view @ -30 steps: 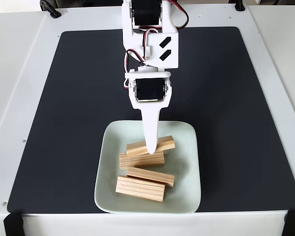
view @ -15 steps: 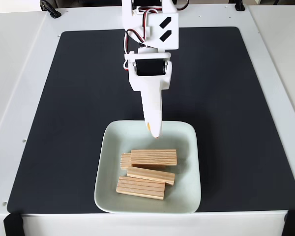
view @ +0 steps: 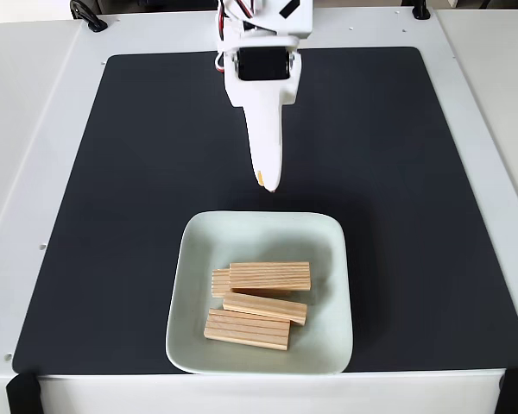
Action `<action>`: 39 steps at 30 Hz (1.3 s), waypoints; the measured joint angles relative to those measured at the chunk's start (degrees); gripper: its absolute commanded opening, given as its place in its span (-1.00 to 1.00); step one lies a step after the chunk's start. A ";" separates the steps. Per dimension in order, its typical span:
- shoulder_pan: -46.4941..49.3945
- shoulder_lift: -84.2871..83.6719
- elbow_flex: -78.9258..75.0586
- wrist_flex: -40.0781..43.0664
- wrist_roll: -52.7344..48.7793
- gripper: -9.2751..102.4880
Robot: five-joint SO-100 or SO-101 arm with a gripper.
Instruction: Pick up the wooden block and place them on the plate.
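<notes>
In the fixed view, four wooden blocks (view: pixel 259 302) are seen lying inside the plate (view: pixel 192 235), which sits on the black mat (view: pixel 129 155) near the front edge of the table (view: pixel 34 103). The blocks are gathered in the plate's middle and lower part, the top one (view: pixel 270 276) resting partly on another, probably because they were dropped one by one into a small space. Their long axes run roughly left to right, the lower two tilted slightly down to the right. The gripper (view: pixel 268 184) is held above the mat, beyond the plate's far rim, its fingers apart and holding nothing. The task is judged complete.
</notes>
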 measured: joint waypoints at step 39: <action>-5.01 98.79 83.58 -12.57 0.00 -0.81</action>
